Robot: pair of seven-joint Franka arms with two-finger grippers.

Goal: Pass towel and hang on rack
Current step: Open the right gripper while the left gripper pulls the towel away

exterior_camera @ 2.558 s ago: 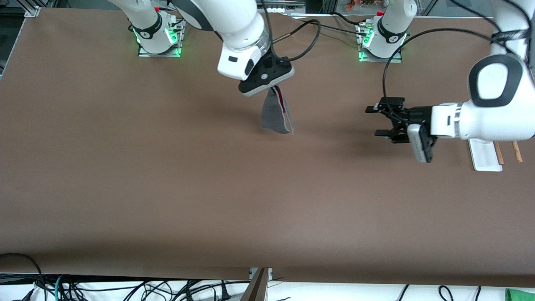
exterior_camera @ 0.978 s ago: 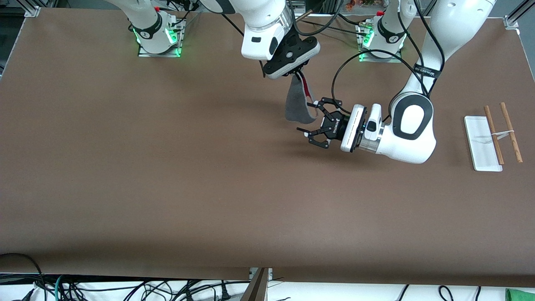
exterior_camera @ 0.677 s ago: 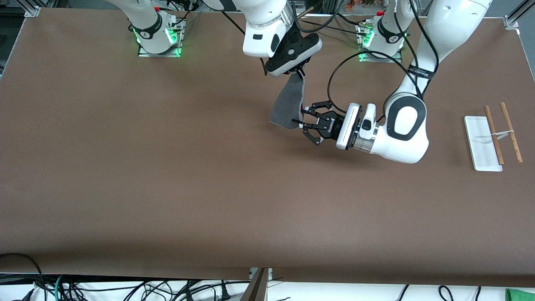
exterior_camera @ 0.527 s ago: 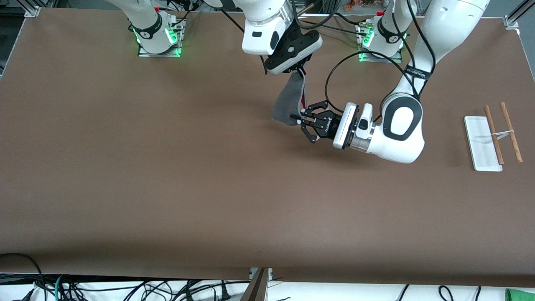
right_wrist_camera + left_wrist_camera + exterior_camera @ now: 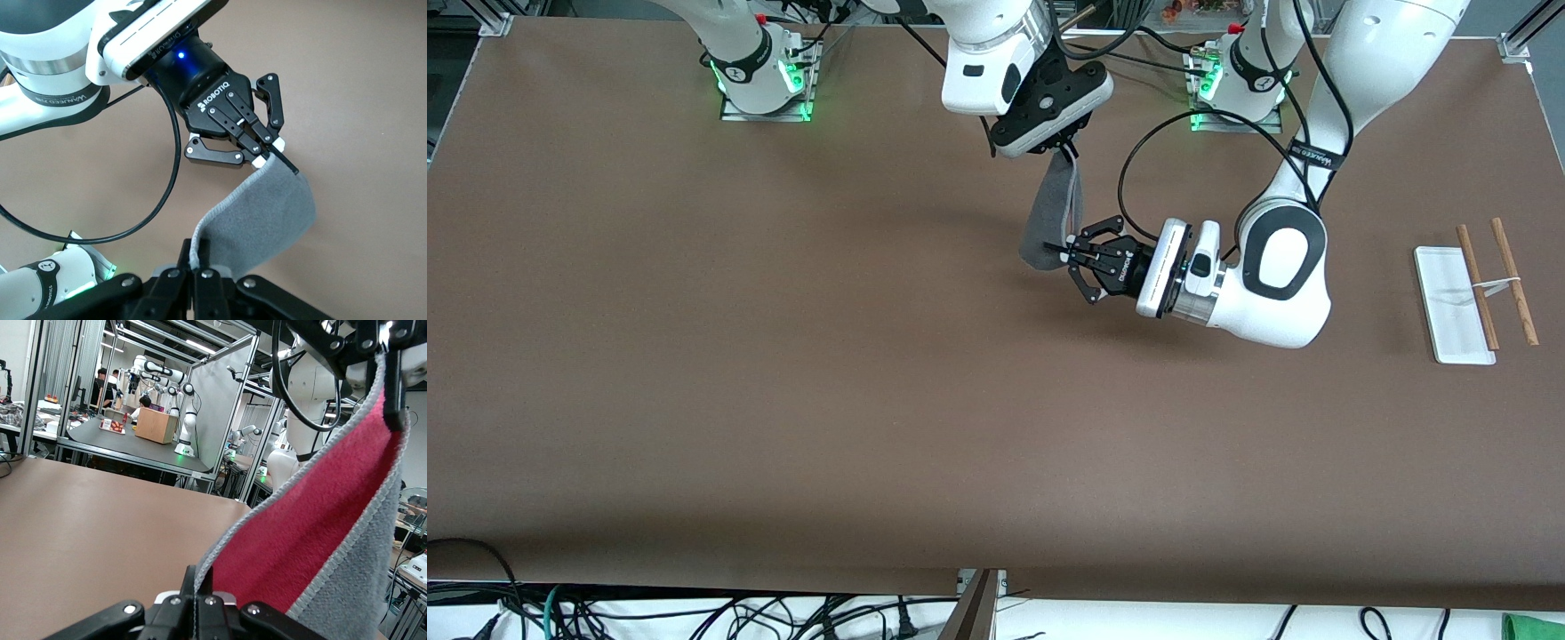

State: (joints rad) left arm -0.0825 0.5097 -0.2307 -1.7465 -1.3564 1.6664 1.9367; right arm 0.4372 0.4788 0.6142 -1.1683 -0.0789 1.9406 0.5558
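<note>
Midair, towel (image 5: 1049,213) clamped at top by right end effector (image 5: 1060,153), lower edge pinched by left end effector (image 5: 1069,258).

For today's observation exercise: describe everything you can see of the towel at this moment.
The towel is a small soft cloth, dark grey on one face and red on the other, with a lighter grey stitched border. It hangs in the air over the table, folded. The right hand pinches its top edge, and the left hand is shut on its lower corner.
</note>
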